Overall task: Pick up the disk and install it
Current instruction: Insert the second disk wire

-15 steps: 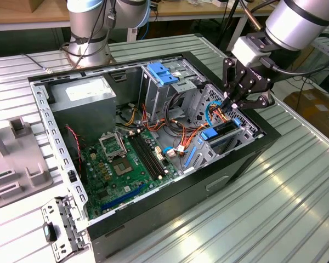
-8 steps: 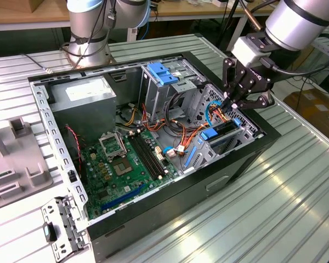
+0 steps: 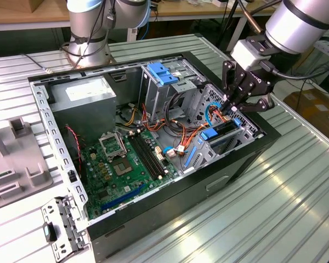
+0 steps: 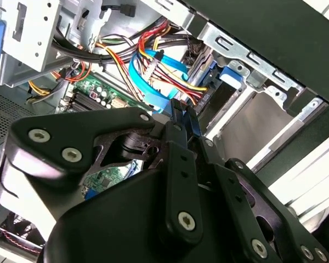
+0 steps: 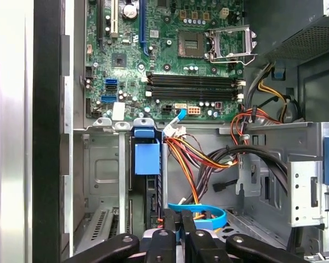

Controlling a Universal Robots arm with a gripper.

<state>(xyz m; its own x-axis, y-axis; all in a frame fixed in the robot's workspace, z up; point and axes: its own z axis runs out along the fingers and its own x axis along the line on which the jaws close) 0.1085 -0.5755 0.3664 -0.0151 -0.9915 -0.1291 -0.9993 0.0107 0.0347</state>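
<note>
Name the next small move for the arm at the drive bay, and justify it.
Probably a slight push straight down. The gripper holds a cable plug beside the disk, which stands on edge in its bay slot and seems not fully seated. A blue cable lies close, so go gently.

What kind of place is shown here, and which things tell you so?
Probably a robotics lab or test bench for computer assembly. An open computer case lies on a ribbed metal table, a robot arm's end effector reaches into it, and wooden workbenches stand behind.
</note>
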